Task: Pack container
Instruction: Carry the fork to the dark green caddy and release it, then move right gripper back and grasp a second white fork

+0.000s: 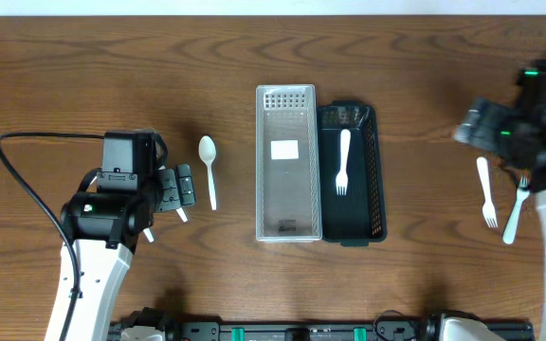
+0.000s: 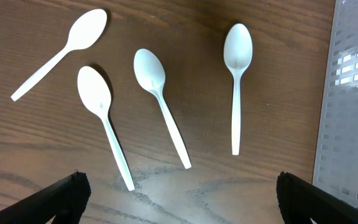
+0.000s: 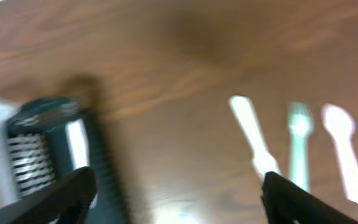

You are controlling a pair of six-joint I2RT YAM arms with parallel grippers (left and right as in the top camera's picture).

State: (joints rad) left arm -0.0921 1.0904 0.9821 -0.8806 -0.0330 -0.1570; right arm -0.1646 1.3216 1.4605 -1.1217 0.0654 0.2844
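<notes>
Wooden table [image 1: 159,76] — clear tray [image 1: 287,204] bears a white label [image 1: 284,149], unreadable.

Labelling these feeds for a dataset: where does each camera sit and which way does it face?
Overhead: fixed above the table, looking straight down; both arms show.
Left wrist: on the left arm, facing down at four spoons; left pincer tips show.
Right wrist: on the right arm, blurred, facing the tabletop; right pincer tips show.
Shared: overhead and right wrist show the black container holding a fork.
</notes>
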